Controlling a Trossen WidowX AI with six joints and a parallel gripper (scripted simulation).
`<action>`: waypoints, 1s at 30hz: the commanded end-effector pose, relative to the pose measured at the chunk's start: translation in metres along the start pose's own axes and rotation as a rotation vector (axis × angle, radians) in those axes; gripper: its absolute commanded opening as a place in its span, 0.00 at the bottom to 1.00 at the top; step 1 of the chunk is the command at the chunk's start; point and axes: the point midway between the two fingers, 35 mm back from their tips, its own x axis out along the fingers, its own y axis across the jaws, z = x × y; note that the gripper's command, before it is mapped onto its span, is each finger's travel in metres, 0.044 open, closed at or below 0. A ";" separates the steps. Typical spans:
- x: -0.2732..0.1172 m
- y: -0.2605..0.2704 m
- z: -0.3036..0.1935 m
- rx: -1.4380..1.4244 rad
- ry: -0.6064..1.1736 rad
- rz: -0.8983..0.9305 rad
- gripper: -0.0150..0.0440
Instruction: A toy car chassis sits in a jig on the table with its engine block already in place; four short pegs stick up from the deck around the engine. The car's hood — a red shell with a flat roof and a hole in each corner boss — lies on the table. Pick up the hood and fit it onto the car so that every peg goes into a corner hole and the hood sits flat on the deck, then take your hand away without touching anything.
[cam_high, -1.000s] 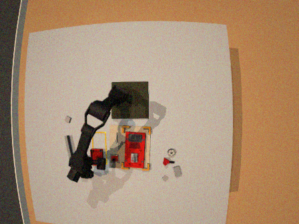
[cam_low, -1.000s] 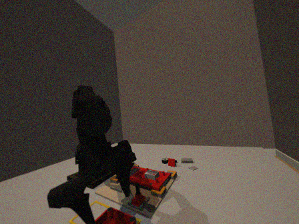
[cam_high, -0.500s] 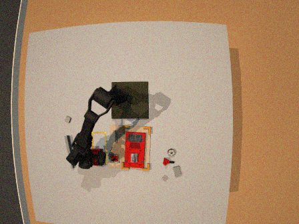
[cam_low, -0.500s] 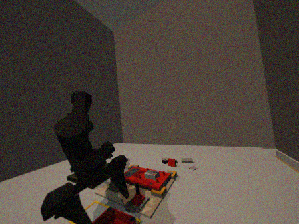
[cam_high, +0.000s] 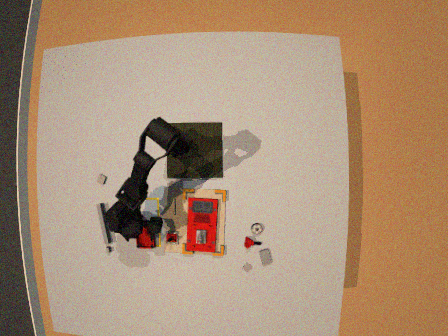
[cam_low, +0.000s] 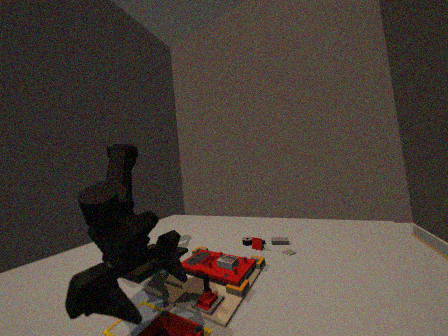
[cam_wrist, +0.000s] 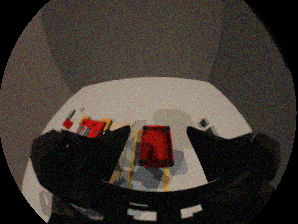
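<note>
The red hood lies at the yellow outline, partly covered by the arm in the top view and cut off in the exterior view. Its corners look dark in the wrist view; the holes are too blurred to make out. My gripper is open and empty, above the hood, which shows between the spread fingers in the wrist view. The red chassis sits in the jig, with the grey engine block on its deck and small pegs around it.
A red piece with a dark post stands between hood and chassis. Orange corner brackets surround the chassis. A wheel, a small red part and a grey block lie beyond. A grey bar lies left.
</note>
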 end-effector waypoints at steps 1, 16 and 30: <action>-0.001 0.001 0.000 0.000 -0.011 0.002 1.00; 0.005 0.000 -0.008 -0.002 -0.014 0.001 1.00; 0.010 0.000 -0.016 -0.004 -0.016 0.000 1.00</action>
